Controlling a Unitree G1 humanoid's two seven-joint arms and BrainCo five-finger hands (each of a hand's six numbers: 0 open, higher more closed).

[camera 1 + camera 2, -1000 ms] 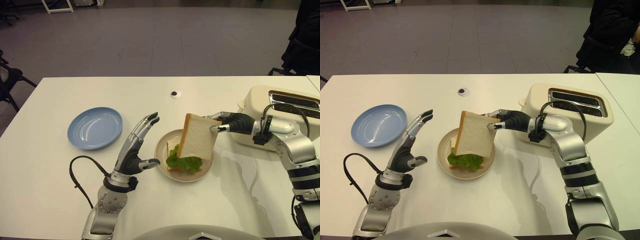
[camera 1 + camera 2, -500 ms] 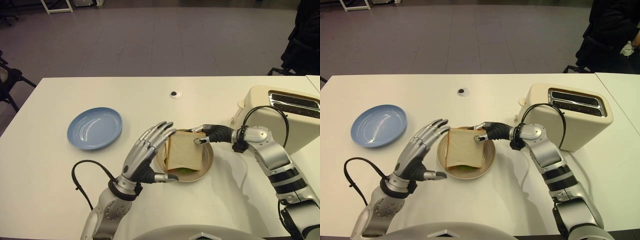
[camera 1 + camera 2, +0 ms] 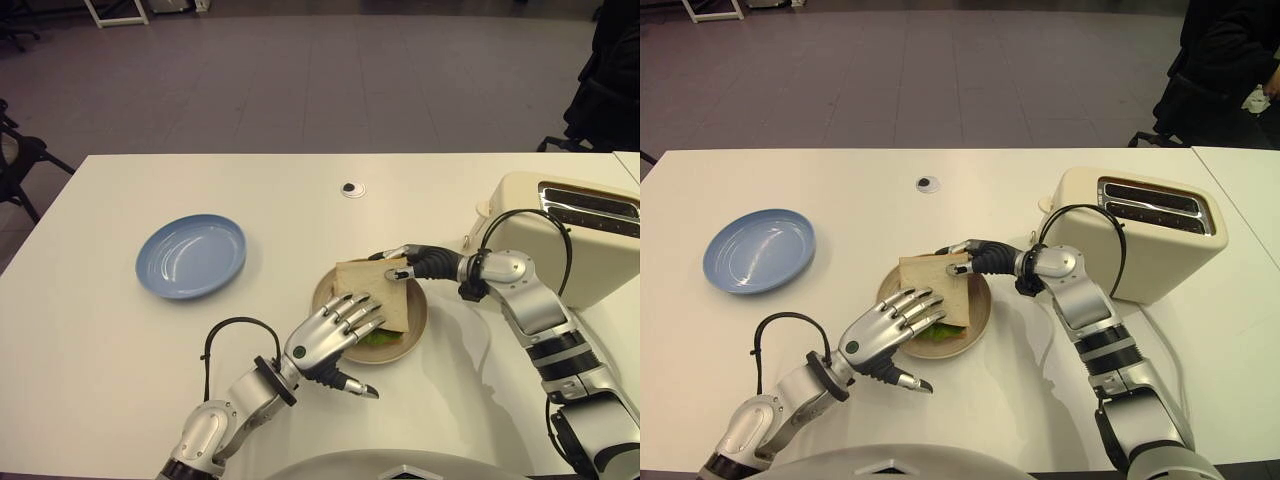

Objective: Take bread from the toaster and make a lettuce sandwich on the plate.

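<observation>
The square slice of white bread (image 3: pixel 388 295) lies on top of the green lettuce leaf (image 3: pixel 377 338) on the round tan plate (image 3: pixel 418 318), near the middle of the white table (image 3: pixel 100 330). The right hand (image 3: pixel 425 262) pinches the slice's far right corner w/ curled fingers. The left hand (image 3: pixel 325 342) is spread flat & grips nothing; its fingertips rest on the slice's near left edge. The cream toaster (image 3: pixel 600 250) stands just right of the plate. A round light-blue plate (image 3: pixel 190 255) sits well apart on the left. A small black & white cap (image 3: pixel 348 187) sits farther back.
</observation>
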